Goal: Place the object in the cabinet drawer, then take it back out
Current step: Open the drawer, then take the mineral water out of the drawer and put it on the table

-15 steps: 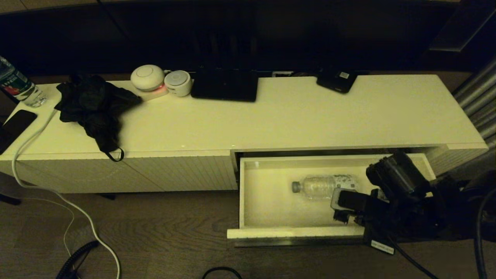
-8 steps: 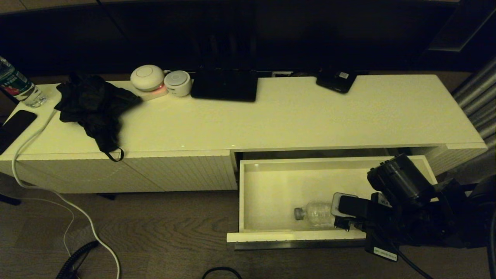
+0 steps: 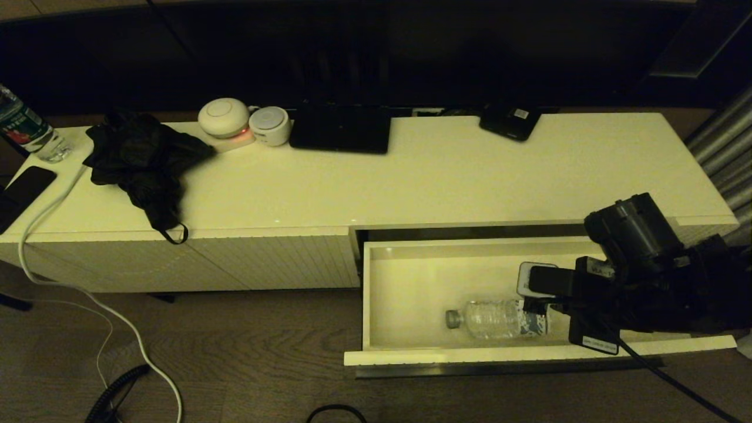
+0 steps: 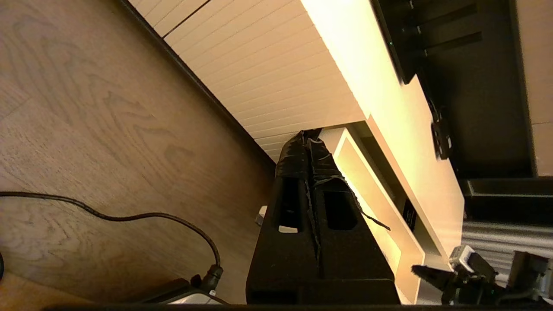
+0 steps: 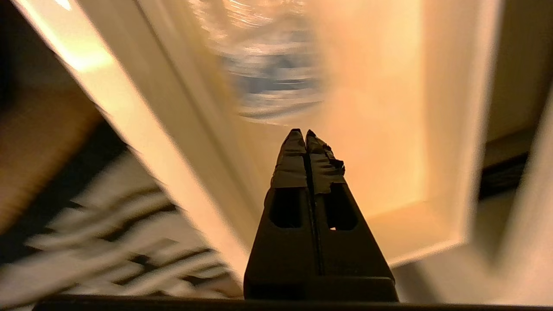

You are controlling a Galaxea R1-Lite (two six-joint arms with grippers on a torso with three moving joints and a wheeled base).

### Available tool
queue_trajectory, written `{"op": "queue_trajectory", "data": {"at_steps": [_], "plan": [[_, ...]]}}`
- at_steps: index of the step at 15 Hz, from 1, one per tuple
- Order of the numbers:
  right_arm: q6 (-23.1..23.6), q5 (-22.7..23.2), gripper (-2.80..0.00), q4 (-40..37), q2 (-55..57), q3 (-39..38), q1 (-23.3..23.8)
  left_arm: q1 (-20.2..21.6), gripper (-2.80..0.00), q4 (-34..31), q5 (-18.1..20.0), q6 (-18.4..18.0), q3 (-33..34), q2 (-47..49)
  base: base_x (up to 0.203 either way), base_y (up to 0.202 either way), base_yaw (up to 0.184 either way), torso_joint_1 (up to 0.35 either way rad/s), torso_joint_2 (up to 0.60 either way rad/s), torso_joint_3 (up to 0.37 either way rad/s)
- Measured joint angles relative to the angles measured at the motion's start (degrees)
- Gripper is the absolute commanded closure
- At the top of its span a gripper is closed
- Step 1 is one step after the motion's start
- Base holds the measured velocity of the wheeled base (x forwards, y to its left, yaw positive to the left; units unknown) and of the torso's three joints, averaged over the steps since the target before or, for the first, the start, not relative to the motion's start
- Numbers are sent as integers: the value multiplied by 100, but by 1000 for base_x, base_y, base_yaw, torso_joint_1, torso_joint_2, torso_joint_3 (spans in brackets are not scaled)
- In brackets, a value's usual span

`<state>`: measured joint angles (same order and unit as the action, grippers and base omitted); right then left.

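The cabinet drawer (image 3: 446, 354) stands pulled out at the right of the cream cabinet, and its pale inside also shows in the right wrist view (image 5: 389, 129) and the left wrist view (image 4: 371, 185). The object, a small clear bottle (image 3: 499, 319) with a grey cap, lies on its side near the drawer's front wall, cap pointing left. It shows blurred in the right wrist view (image 5: 272, 77). My right gripper (image 3: 531, 305) (image 5: 306, 133) hovers shut and empty just right of the bottle's base. My left gripper (image 4: 307, 131) is shut and parked low over the floor.
On the cabinet top (image 3: 470, 176) lie a black cloth (image 3: 144, 164), two round white devices (image 3: 244, 121), a black box (image 3: 341, 130) and a black gadget (image 3: 510, 122). Another bottle (image 3: 26, 130) and a phone (image 3: 23, 191) sit far left. A white cable (image 3: 88, 294) trails to the floor.
The bottle has rolled from the drawer's middle to its front wall. My right gripper, still shut, has moved up and to the right, away from the drawer's front.
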<state>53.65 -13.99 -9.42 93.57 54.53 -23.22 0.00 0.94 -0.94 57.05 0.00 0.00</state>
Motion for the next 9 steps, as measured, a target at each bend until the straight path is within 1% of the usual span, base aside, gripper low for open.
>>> {"op": "queue_trajectory", "data": {"at_steps": [1,3,5,7,9], "plan": [[312,20,0,-8,-2,64,78,0,0,0,1,2,0,0,0,0,0,0,0,0],[751,57,0,-73,16,173,148,0,0,-1,1,0,0,0,0,0,0,0,0,0],[1013,129,0,-274,48,265,179,0,0,0,1,2,0,0,0,0,0,0,0,0],[1278,364,0,-532,84,336,251,0,0,-1,1,2,0,0,0,0,0,0,0,0],[1388,499,0,-606,152,394,316,0,0,-1,0,4,0,0,0,0,0,0,0,0]]}}
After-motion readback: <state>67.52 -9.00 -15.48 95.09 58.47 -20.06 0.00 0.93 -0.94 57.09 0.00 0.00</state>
